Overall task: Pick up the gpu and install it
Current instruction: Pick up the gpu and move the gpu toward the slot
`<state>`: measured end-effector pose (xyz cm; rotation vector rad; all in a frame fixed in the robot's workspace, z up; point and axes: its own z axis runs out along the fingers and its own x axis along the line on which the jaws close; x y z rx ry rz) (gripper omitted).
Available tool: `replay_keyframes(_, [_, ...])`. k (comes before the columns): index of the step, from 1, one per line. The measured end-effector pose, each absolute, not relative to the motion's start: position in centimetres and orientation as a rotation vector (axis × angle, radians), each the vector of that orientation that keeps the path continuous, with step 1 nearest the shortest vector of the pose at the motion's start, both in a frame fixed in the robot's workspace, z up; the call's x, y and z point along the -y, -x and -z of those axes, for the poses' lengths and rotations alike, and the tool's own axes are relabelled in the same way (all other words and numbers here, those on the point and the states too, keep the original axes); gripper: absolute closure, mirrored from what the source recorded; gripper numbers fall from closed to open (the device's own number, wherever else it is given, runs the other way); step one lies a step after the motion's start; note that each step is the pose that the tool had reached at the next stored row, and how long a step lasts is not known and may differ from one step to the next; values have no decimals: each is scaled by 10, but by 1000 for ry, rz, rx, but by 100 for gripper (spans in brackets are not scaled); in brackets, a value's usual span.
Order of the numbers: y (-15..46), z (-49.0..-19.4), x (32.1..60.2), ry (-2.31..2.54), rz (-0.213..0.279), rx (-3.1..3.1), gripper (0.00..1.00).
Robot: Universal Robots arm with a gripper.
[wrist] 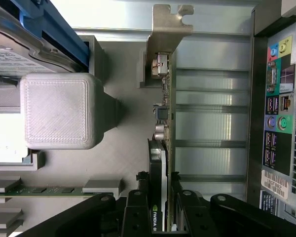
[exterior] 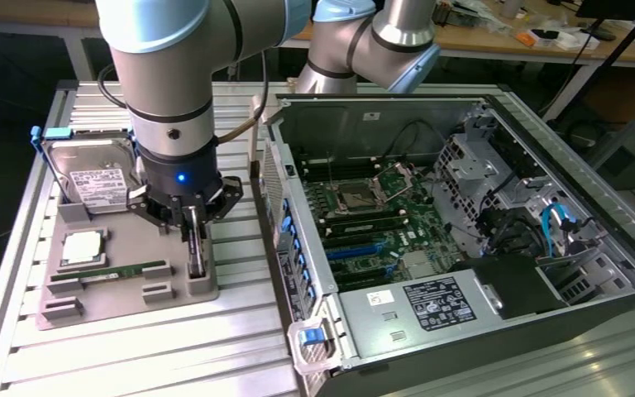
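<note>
The gpu [wrist: 164, 113] stands on its edge in a grey holder tray [exterior: 130, 289], a thin green card with a silver bracket [wrist: 163, 44] at its far end. My gripper [wrist: 159, 177] comes down from above, and its two black fingers [wrist: 140, 197] press against both faces of the card near its dark cooler. In the exterior view my gripper [exterior: 193, 240] sits low over the tray's right side, where the gpu [exterior: 196, 265] shows as a dark upright strip. The card still rests in its slot in the tray.
The tray also holds a hard drive [exterior: 92, 178], a processor [exterior: 83, 248] and a memory stick [exterior: 125, 270]. An open computer case [exterior: 516, 273] lies on the exterior view's right with its motherboard [exterior: 362, 215] exposed. Its rear port panel [wrist: 278, 113] is close beside the gpu.
</note>
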<state>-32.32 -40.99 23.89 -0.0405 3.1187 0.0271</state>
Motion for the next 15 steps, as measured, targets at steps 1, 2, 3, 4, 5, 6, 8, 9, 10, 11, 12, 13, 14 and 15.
replay_keyframes(1, [323, -239, 410, 40, -27, -3119, 73])
replay_keyframes(2, [323, -239, 410, 40, -27, -3119, 73])
replay_keyframes(3, [323, -239, 410, 41, -27, -3119, 73])
replay_keyframes(4, [323, -239, 410, 40, -27, -3119, 73])
replay_keyframes(5, [323, -239, 410, 41, -27, -3119, 73])
replay_keyframes(6, [323, -239, 410, 40, -27, -3119, 73])
replay_keyframes(8, [323, -242, 410, 40, -27, -3119, 73])
replay_keyframes(9, [323, -243, 410, 40, -27, -3119, 73])
replay_keyframes(10, [323, -244, 410, 41, -27, -3119, 73])
replay_keyframes(11, [323, -244, 410, 40, -27, -3119, 73])
replay_keyframes(12, [323, -245, 410, 40, -27, -3119, 73])
replay_keyframes(13, [323, -245, 410, 40, -27, -3119, 73])
replay_keyframes(14, [323, -246, 410, 41, -27, -3119, 73])
replay_keyframes(15, [323, -247, 410, 40, -27, -3119, 73])
